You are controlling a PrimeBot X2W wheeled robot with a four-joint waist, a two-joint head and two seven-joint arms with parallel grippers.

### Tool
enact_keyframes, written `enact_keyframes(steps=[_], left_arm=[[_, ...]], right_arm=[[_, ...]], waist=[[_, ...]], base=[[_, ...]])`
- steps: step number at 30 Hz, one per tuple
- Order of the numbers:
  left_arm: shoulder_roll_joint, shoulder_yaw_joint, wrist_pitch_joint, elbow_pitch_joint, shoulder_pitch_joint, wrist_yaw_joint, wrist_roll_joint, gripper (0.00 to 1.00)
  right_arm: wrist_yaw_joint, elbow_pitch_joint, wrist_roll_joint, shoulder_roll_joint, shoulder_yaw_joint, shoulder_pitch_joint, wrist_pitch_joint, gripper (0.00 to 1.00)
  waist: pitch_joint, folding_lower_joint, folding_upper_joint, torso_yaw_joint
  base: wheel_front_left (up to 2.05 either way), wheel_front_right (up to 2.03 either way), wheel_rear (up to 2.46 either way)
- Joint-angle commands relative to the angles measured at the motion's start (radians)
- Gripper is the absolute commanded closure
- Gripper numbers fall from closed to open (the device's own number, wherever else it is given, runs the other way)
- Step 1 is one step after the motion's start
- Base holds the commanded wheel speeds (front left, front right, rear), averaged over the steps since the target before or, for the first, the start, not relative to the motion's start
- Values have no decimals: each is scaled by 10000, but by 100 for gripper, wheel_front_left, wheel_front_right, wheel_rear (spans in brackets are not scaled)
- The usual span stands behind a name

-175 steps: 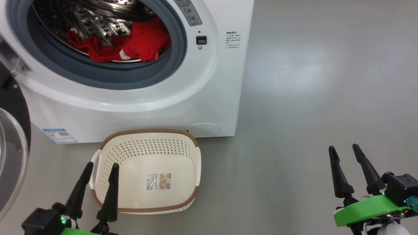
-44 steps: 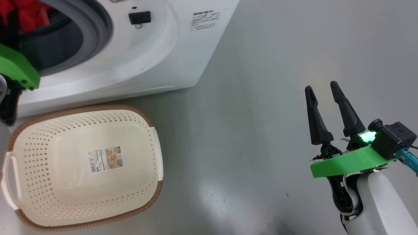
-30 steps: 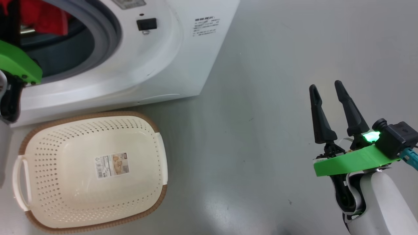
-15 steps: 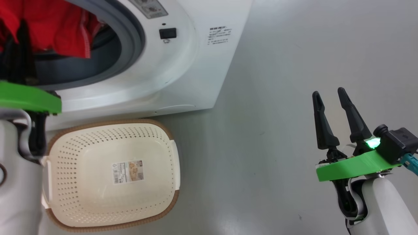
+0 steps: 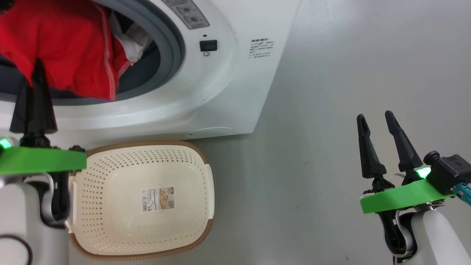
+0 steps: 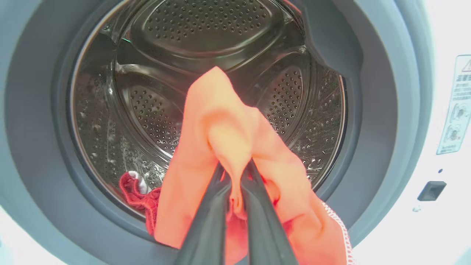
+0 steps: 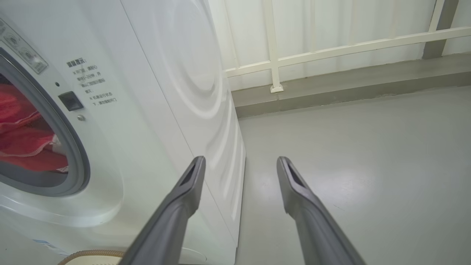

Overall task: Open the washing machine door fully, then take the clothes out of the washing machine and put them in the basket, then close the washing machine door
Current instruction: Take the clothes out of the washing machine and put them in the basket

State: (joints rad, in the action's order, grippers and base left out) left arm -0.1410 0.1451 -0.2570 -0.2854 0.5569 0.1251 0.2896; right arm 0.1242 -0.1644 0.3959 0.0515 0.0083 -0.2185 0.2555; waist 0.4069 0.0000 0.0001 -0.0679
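The white washing machine [image 5: 220, 92] stands with its drum mouth uncovered; the washing machine door is out of view. My left gripper [image 5: 36, 68] is shut on red clothes [image 5: 66, 55] that hang at the drum mouth above the grey gasket. In the left wrist view the fingers [image 6: 206, 228] pinch a fold of the clothes [image 6: 220, 129], and another red piece [image 6: 136, 191] lies low in the steel drum. The cream basket [image 5: 147, 144] sits on the floor below, with nothing but a paper label inside. My right gripper [image 5: 375, 119] [image 7: 239, 162] stands open over bare floor, far to the right.
Grey floor [image 5: 312, 110] stretches to the right of the machine and basket. In the right wrist view a white railing [image 7: 276, 55] and a wall run behind the washing machine [image 7: 165, 92].
The head camera has swung, shifting the whole picture. My left gripper has drawn back out of the drum with the red clothes, which now hang at the mouth. The right gripper stays open.
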Motion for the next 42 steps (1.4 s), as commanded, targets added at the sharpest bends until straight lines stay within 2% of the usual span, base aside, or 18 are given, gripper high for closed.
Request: enact_keyframes(steps=[1,15,20,32,42], left_arm=[[-289,323,-47,548,-321,52,-100,100],[493,1016,-47,3720,-1727,54,93,100],[653,1086,-47,4275,-2058,55,52,100],[812,783,-47,2611,-2686,55,-141,100],[880,393,-47,247,-2466,55,182,100]], right_arm=[[65,239,-135,-12,139,160,63,0],[65,267,-209,-13,103,240,63,0],[65,272,-205,-13,127,226,63,0],[65,269,-201,-13,237,133,63,0],[65,399,-224,-13,233,-76,63,0]], waist=[[-33,0,-1,41],[9,0,-1,164],[57,0,-1,178],[279,0,-1,198],[1014,0,-1,166]], base=[[0,0,0],[0,0,0],[0,0,0],[0,0,0],[0,0,0]])
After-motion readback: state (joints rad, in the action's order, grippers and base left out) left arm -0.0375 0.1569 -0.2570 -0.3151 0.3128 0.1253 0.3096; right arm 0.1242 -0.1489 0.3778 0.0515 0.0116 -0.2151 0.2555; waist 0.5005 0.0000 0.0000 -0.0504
